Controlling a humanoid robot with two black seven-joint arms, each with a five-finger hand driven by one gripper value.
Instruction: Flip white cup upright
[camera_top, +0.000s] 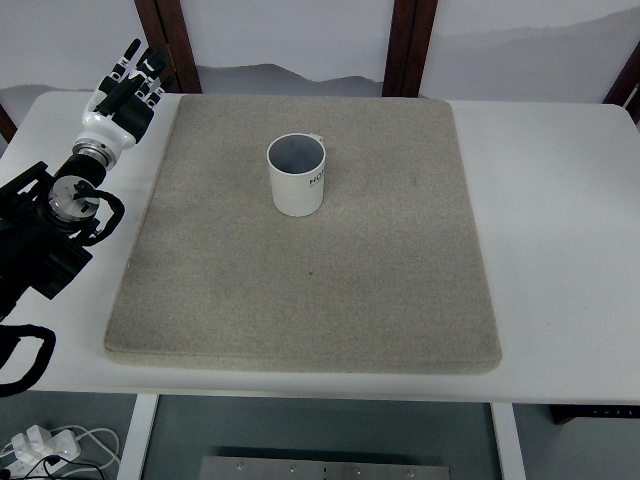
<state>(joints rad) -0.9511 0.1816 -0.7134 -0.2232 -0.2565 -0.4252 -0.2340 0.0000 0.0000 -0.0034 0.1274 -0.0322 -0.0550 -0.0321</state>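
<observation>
A white cup (298, 176) stands upright on the grey mat (300, 290), a little left of centre toward the far edge, its open mouth facing up and dark lettering on its side. My left hand (127, 88) rests at the far left over the white table, off the mat and well away from the cup, fingers stretched out straight and holding nothing. The right arm does not show.
The mat covers most of the white table (560, 250). Dark wooden posts (410, 45) stand behind the table's far edge. A white power strip with cables (40, 445) lies on the floor at the lower left.
</observation>
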